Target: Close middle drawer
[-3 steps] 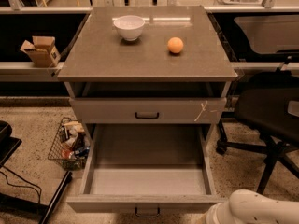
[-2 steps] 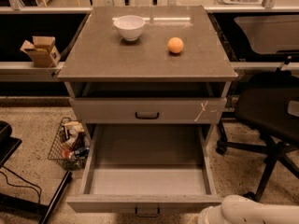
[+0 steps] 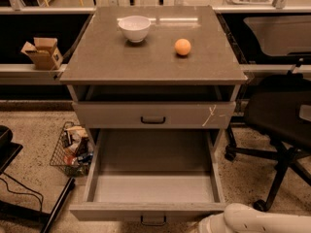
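Note:
The middle drawer point(image 3: 146, 210) is pulled far out of the grey cabinet point(image 3: 153, 57). Its long grey tray point(image 3: 153, 186) is empty. Its plain front faces me at the bottom of the view, with the small black bow handle point(image 3: 153, 222) at its centre. The white arm point(image 3: 255, 220) comes in at the bottom right, and its end lies just right of the drawer front. My gripper is below the frame edge, out of view.
Above it, the top drawer point(image 3: 146, 114) with a pale cross mark point(image 3: 210, 115) stands slightly out. A white bowl point(image 3: 134, 27) and an orange point(image 3: 182, 47) sit on the cabinet top. A black office chair point(image 3: 282, 125) stands on the right, a wire basket point(image 3: 70, 152) on the left.
The white arm has moved left along the bottom edge, closer to the right end of the middle drawer's front. The drawer has not moved.

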Controlling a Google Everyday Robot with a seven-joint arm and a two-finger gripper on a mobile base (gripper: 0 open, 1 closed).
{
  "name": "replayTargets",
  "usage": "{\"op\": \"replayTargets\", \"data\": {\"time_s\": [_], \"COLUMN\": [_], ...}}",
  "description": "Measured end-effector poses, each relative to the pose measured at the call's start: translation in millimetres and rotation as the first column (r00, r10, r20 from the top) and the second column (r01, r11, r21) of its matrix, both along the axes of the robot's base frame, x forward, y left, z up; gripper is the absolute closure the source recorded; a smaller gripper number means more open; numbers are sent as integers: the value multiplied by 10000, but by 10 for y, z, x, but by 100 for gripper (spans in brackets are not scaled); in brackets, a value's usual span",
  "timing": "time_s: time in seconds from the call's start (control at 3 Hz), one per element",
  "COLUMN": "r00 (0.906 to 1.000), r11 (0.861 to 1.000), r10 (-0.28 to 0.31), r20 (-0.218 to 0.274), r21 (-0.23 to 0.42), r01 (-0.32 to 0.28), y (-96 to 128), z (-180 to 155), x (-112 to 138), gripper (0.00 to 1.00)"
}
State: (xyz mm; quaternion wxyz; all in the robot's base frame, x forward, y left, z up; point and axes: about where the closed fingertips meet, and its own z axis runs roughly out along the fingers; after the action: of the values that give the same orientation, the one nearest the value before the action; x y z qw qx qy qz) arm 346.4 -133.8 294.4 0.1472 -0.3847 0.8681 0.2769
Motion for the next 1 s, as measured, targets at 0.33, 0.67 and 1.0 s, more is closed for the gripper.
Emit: {"op": "replayTargets", "data": {"time_s": [0.33, 0.67, 1.0], "r00": [10000, 9995, 9995], "r11": [10000, 10000, 10000], "r10": [-19, -56, -56], "r20": [65, 326, 327], "r21": [42, 26, 26], "r01": [18, 55, 56], "y": [9, -16, -16], "z": [-24, 27, 27], "x": [91, 320, 320], "gripper": [100, 100, 100]}}
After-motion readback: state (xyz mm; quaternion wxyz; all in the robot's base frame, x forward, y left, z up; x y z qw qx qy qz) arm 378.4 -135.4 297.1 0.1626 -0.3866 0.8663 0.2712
